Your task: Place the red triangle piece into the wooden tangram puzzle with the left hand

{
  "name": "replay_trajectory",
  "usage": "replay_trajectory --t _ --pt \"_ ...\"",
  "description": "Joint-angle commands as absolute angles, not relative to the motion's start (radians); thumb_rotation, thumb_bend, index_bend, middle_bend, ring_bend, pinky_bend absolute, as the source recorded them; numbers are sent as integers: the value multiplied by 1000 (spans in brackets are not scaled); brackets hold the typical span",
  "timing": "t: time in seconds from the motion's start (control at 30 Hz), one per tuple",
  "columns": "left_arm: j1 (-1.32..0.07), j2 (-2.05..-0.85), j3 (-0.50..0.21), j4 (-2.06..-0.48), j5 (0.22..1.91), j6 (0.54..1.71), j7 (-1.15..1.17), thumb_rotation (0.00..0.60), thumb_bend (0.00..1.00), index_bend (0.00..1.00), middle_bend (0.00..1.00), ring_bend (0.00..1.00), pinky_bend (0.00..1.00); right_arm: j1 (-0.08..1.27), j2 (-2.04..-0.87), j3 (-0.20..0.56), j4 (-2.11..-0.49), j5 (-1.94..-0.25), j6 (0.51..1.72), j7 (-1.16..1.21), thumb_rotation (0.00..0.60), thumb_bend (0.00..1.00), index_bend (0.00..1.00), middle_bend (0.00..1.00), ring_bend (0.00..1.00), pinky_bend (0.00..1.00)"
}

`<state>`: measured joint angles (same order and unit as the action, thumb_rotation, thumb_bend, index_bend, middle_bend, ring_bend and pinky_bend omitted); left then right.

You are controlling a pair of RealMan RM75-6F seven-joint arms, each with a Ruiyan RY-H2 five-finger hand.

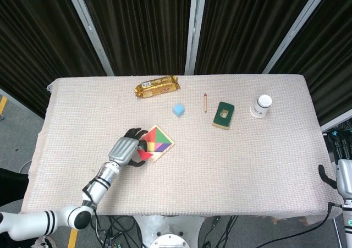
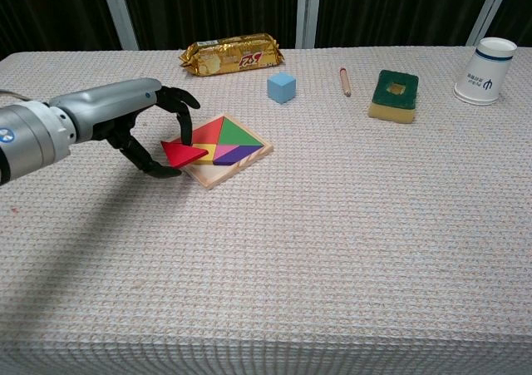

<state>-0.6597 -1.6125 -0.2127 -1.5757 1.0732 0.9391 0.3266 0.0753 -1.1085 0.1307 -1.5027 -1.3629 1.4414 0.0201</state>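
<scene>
Carrying the red triangle piece [image 2: 184, 153] in our left hand [image 2: 152, 124], we are at the delivery step: the piece is pinched between the thumb below and a finger above, with the other fingers arched over it, and it hangs at the left, near corner of the wooden tangram puzzle [image 2: 218, 151]. In the head view the same red triangle piece [image 1: 144, 153] overlaps the near-left edge of the wooden tangram puzzle [image 1: 156, 143], so we judge it to be over the tray rather than seated in it; whether it already touches the wood we cannot tell.

The tray lies turned like a diamond on the table [image 2: 332, 250], with red, green, yellow, blue, pink and purple pieces inside. The open slot shows as bare wood at the tray's near corner, mostly clear of our hand and the piece.

Next, we think, the piece must be turned so its edges match the gap, lowered flat, and let go without nudging the tray or the pieces beside it. A tilted piece could catch on the rim.

Our right hand [image 1: 329, 177] shows only partly at the right edge of the head view, well away from the work, and we cannot tell how its fingers lie.
</scene>
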Motion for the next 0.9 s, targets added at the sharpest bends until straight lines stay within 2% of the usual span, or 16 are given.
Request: replay_trajectory --t 0.03,0.17,0.5,0.9 --pt "-691 -1641 -229 -1584 986 940 394 600 205 535 103 0 28 73 -1106 131 -1501 -1363 1443 26 600 304 0 0 0 0" --pt "-722 -1653 -242 -1627 854 956 477 600 205 530 103 0 24 73 -1106 130 -1499 -1366 1441 36 600 304 0 0 0 0" --pt "-768 -1668 -280 -1701 644 1052 572 600 201 524 105 0 14 70 -1102 128 -1499 -1378 1449 52 600 304 0 0 0 0" --pt "-819 -1730 -299 -1692 502 1150 639 600 222 524 108 0 13 73 -1108 122 -1491 -1378 1436 53 600 304 0 0 0 0"
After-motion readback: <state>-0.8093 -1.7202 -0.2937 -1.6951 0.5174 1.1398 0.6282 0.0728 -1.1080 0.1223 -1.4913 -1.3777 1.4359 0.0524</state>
